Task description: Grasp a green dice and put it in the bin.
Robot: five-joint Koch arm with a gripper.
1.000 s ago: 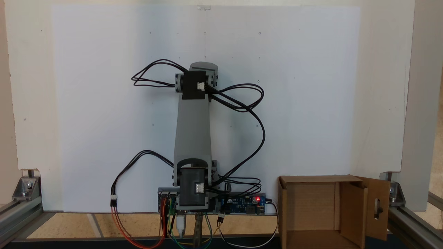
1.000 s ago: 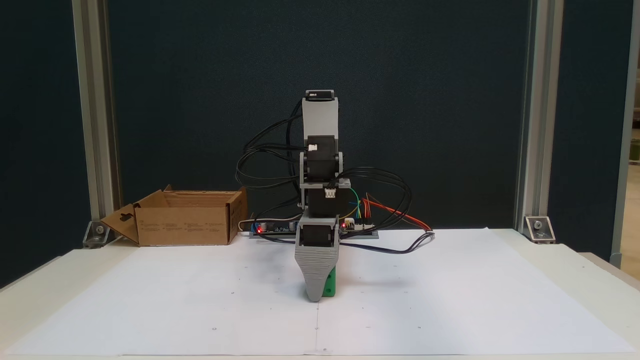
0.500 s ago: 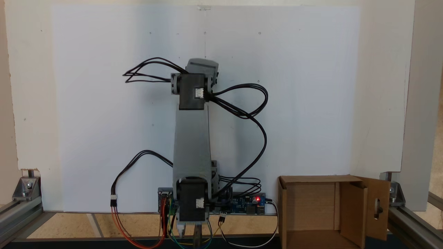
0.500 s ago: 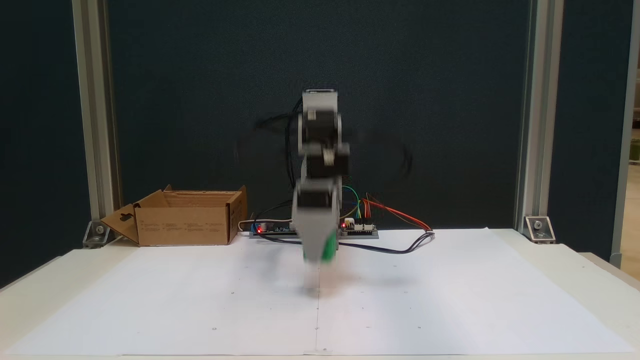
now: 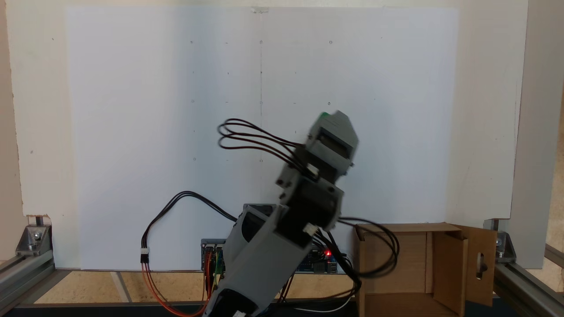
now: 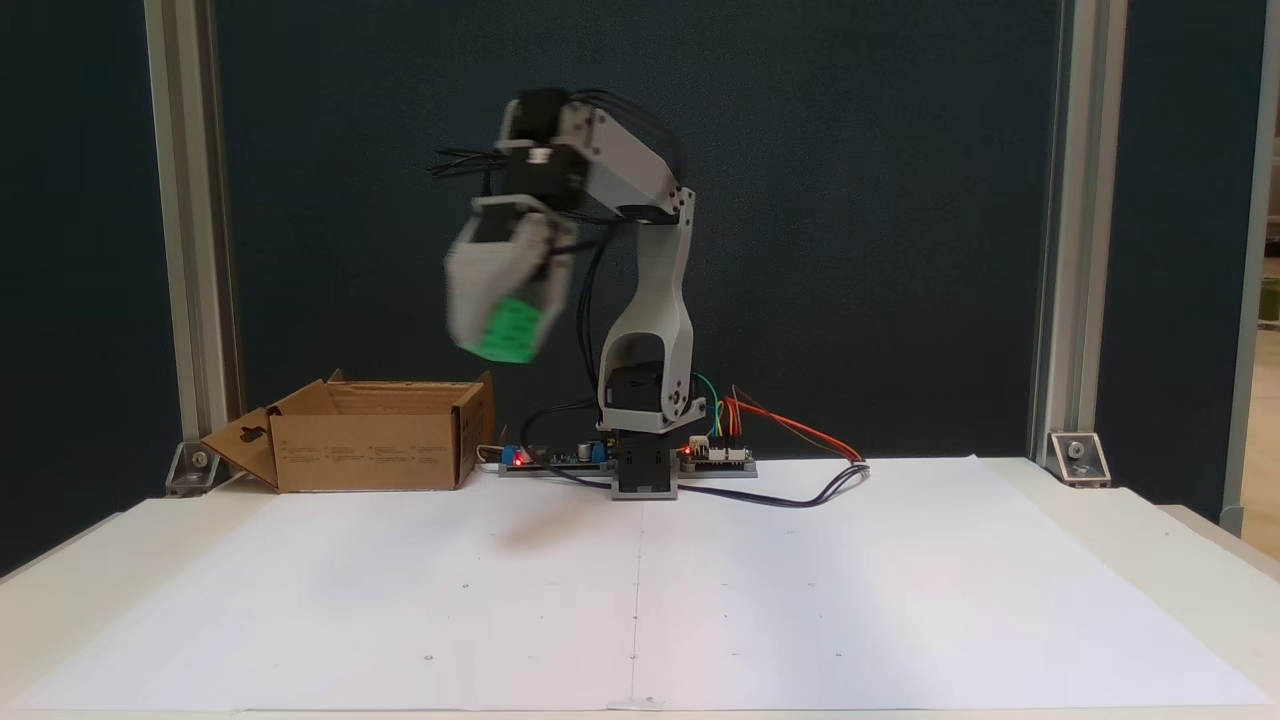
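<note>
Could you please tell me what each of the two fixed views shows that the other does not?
A fixed view looks into the open bin and catches just a green sliver of the green dice beyond the end effector. A fixed view from the side shows the dice's broad green face, blurred, gripped in the end effector, well above the table and higher than the bin. Both show the arm, the bin and the white paper.

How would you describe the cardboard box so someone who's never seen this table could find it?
Start at the white paper sheet covering the table, then go to its back edge, left of the arm's base in that fixed view. The bin sits there: the sole brown cardboard thing, open-topped, with a slotted flap.
</note>
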